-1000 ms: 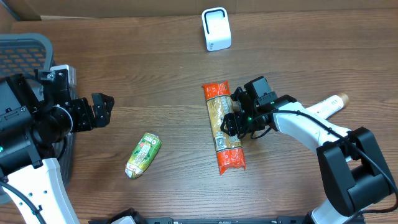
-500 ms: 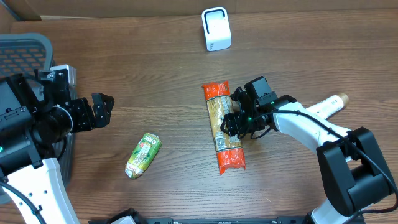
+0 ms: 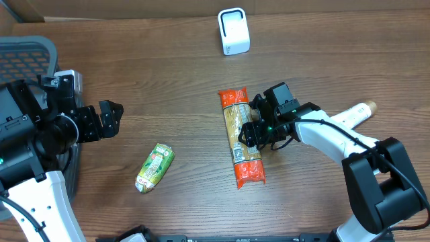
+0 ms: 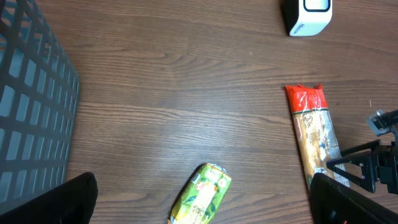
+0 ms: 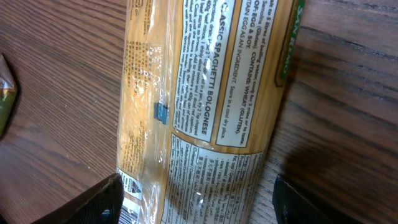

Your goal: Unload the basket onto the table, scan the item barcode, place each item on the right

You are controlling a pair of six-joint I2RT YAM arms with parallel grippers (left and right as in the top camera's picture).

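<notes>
While the spaghetti packet (image 3: 235, 121) lies flat mid-table, well apart from the scanner (image 3: 233, 31), the right gripper (image 3: 252, 131) straddles its middle, probably for a balanced lift. Fingers sit at both edges; actual pinch unclear. The left gripper (image 3: 111, 119) gapes wide, idle.

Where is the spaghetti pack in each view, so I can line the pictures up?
Overhead: the spaghetti pack lies right of centre, running top to bottom.
Left wrist: pack near the right edge, red end uppermost.
Right wrist: pack fills the middle, label close up.
Shared landmark: the green packet, lower left overhead, bottom centre for the left wrist, probably the green sliver at the right wrist's left edge.
</notes>
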